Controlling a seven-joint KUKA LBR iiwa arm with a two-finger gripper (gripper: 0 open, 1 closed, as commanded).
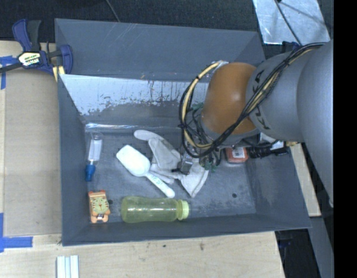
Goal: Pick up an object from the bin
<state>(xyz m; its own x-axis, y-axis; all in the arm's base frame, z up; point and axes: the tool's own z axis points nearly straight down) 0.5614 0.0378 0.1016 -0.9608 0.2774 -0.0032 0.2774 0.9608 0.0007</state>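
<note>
The pincer (187, 165) hung low over a crumpled grey-white cloth (162, 150) in the middle of the bin (72, 155); whether it was open or closed could not be told. A white scoop (133, 160) lay beside the cloth, with a yellow-green bottle (155, 209) below.

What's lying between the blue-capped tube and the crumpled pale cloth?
A white scoop, seen in the camera view, lies between the blue-capped tube and the pale cloth.
</note>
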